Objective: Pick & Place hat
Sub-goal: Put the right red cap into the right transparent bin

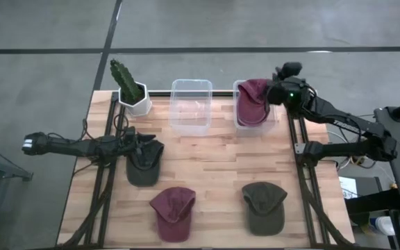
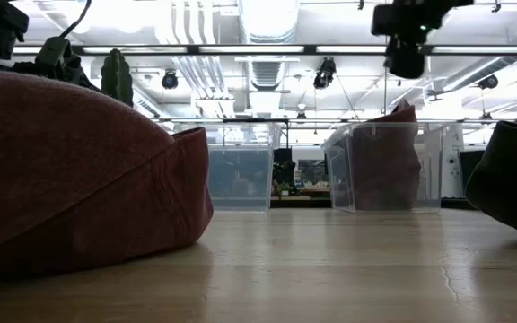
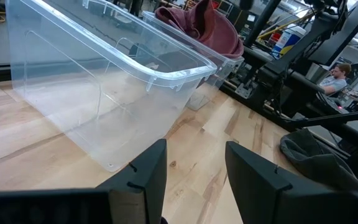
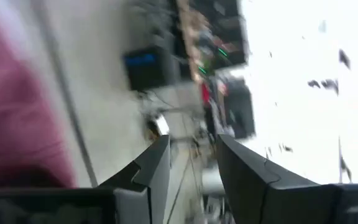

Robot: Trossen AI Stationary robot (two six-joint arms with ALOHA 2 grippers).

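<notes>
Jaws of right gripper (image 4: 188,162) parted, empty, over maroon cloth cap (image 1: 253,101) draped in clear plastic bin (image 1: 240,123); left gripper (image 3: 194,171) open; cap prob soft, light—pinch brim.

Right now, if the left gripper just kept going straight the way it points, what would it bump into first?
Probably the empty clear bin: the left gripper, fingers open, points across bare wood toward its near corner, though depth is hard to judge.

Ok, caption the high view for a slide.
Right gripper beside maroon hat draped in right bin; left gripper over dark hat.
</notes>
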